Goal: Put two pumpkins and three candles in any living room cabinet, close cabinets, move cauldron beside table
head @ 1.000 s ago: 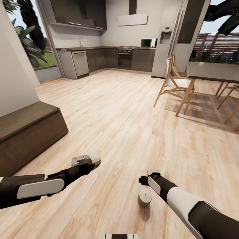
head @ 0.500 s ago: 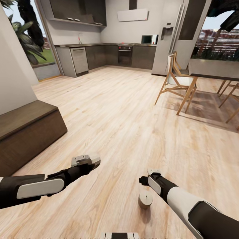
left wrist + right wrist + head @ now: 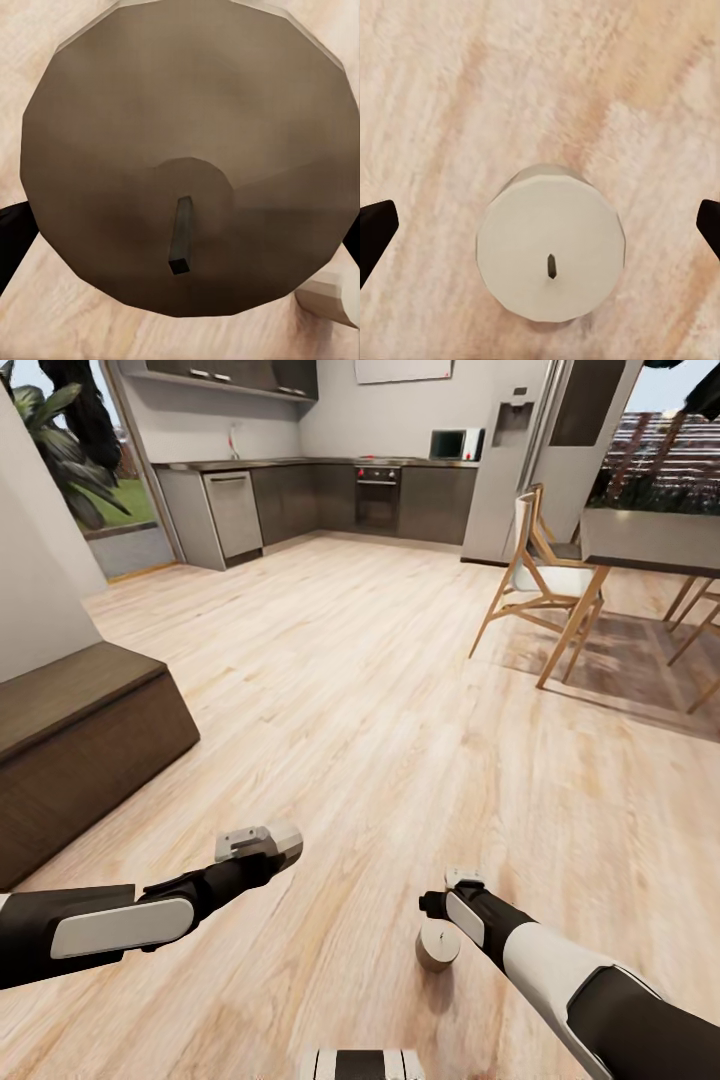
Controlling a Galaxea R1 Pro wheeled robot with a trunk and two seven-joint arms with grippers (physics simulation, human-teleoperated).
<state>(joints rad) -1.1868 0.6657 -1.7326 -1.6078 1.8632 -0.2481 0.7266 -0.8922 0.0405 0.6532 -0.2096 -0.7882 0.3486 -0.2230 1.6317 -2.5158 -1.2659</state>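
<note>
Candle on the floor (image 3: 437,945): a short beige-tan cylinder standing upright on the wooden floor (image 3: 400,710), near, just left of the right arm's wrist. From the right wrist camera its flat pale top and small dark wick (image 3: 550,266) sit centred between the two dark fingertips.
Right gripper (image 3: 540,225): its fingers (image 3: 375,229) are spread wide, well apart from the candle on both sides and touching nothing; it hangs above the candle, looking straight down on it. This is probably a line-up for a grasp from above.
Second candle (image 3: 187,157): seen very close in the left wrist camera, darker tan, faceted round top with a shallow dish around a dark square wick (image 3: 180,244).
Left gripper (image 3: 262,843): whether its fingers are clamped on this candle or merely near it cannot be told; only a dark sliver shows at each side edge of the left wrist view. A curved tan edge (image 3: 330,304) beside it may be another candle.
Cabinet (image 3: 80,755): a long, low dark brown unit at the left, well apart from both arms; no drawer shows open from here.
Surroundings: wooden chairs (image 3: 535,580) and a table (image 3: 650,545) stand far right, and a grey kitchen (image 3: 330,495) lies at the far wall.
Progress: judged early, with candles not yet stowed.
</note>
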